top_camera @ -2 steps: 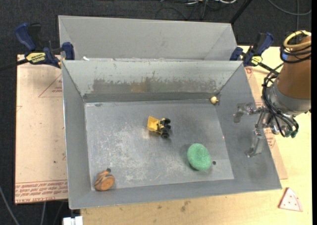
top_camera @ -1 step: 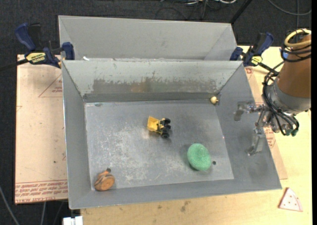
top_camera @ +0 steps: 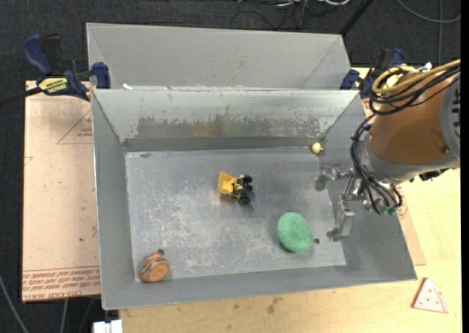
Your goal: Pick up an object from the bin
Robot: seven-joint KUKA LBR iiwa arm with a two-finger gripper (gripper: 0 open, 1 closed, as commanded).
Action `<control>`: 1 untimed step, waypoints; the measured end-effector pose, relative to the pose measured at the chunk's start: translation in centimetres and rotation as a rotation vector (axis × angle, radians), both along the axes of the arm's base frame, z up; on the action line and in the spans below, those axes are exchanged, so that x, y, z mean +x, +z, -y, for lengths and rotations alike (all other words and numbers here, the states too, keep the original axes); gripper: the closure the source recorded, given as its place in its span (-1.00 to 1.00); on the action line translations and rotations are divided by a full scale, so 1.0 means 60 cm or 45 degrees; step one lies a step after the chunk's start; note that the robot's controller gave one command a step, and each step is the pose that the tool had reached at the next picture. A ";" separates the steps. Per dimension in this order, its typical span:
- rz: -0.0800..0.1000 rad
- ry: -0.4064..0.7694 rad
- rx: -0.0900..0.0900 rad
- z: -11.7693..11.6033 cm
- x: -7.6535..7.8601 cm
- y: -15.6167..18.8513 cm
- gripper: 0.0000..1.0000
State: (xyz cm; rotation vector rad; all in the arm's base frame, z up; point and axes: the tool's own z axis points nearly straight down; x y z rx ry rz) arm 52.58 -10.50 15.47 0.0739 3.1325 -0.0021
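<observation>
The gripper (top_camera: pixel 331 207) of the arm (top_camera: pixel 407 133) is seen low at the right side of the grey metal bin (top_camera: pixel 183 229), close to the right wall. Its two metal fingers are held apart, and nothing is gripped between them. A rounded green lump (top_camera: pixel 295 232) is found on the bin floor just beside the gripper, toward the near edge and a little to its left. It appears to be clear of the nearer finger, with bare floor around it. A yellow toy vehicle (top_camera: pixel 235 187) is seen near the middle of the floor. An orange-brown round thing (top_camera: pixel 154 268) is lodged in the near left corner. A small pale ball (top_camera: pixel 316 148) rests by the far wall.
</observation>
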 end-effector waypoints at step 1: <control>-0.014 0.062 0.008 -0.049 0.007 -0.054 -1.00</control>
